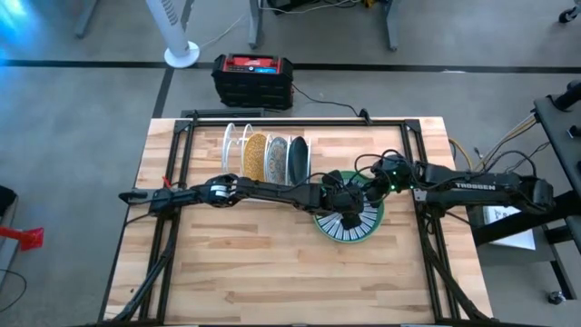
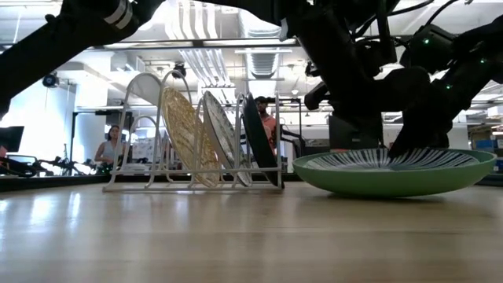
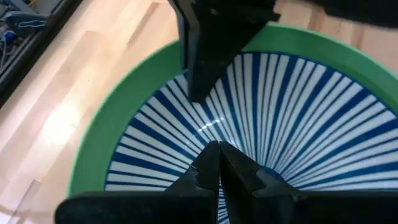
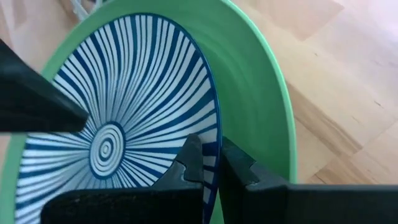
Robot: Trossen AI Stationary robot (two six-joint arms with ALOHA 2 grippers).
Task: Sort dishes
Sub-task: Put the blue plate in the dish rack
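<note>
only readable text: "trossen" in white letters on my right arm [image 1: 477, 187], seen from the high view (on the forearm link, near the table's right edge). the red-topped black box [image 1: 253, 79] on the floor behind the table has a label, too small to read. paper sheet [image 1: 506, 218] under my right arm has print, also illegible. nothing legible in low or wrist views.
</note>
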